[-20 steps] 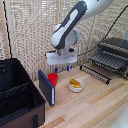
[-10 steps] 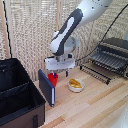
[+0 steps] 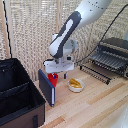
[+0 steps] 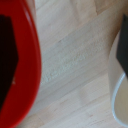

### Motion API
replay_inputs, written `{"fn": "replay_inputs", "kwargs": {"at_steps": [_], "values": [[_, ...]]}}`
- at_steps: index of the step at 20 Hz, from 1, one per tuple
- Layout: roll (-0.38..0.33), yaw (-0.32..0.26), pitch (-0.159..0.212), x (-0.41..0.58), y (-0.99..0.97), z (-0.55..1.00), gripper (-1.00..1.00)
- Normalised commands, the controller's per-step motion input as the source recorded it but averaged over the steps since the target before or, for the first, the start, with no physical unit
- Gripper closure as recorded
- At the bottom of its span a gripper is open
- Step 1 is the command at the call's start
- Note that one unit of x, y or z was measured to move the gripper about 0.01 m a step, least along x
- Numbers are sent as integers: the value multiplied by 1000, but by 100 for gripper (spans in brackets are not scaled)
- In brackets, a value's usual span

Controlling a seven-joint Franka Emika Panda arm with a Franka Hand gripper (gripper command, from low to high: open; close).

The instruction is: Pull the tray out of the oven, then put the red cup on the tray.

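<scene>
Left of centre, low in the exterior view, the gripper [image 3: 55, 75] sits over the cup [image 3: 52, 78] to grasp it; fingers are spread wide. Tray [image 3: 107, 61] juts from the oven [image 3: 116, 51] at right, ready.

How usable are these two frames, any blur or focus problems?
Exterior view: low-res and soft, but the red cup, white bowl and oven read fine under even light. Wrist view: far too close, the red cup and the bowl rim are blurred; gripper fingers partly visible.
</scene>
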Motion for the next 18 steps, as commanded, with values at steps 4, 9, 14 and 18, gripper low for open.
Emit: {"fn": "replay_inputs", "kwargs": {"at_steps": [4,9,14,18], "values": [[-20,91,-17,34,11,0,100],[-2,18,-10,274,16,-14,100],[27,-72,-78,265,0,63,100],[21,-167,-125,339,48,213,100]]}}
